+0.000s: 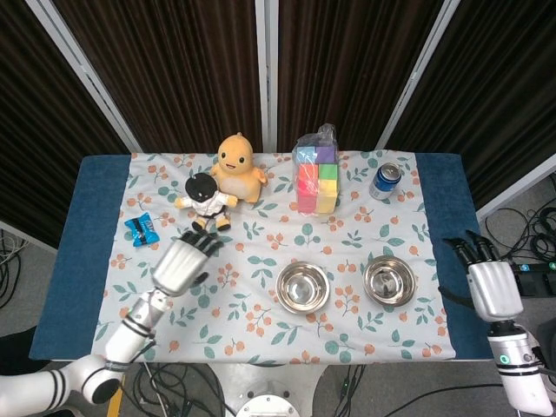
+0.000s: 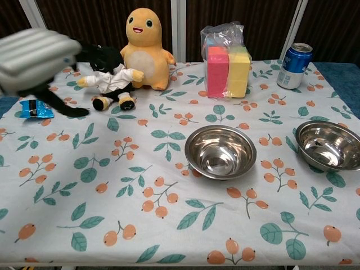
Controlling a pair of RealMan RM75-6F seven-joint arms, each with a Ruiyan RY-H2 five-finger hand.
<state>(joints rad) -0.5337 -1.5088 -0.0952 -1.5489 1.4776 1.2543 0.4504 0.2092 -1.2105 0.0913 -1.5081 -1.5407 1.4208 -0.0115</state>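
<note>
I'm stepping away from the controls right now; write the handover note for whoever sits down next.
Left hand: holds nothing, fingers apart, raised over the cloth near the black doll and the blue packet; blurred in the chest view.
Right hand: holds nothing, off the table's right edge, fingers apart.
Bowls: near bowl sits upright mid-cloth, apparently nested bowls, no hand on it; second bowl stands apart to its right.
Done: the near bowl is set down and released.
Left: judging by the layout, the second bowl is still separate and untouched.
</note>
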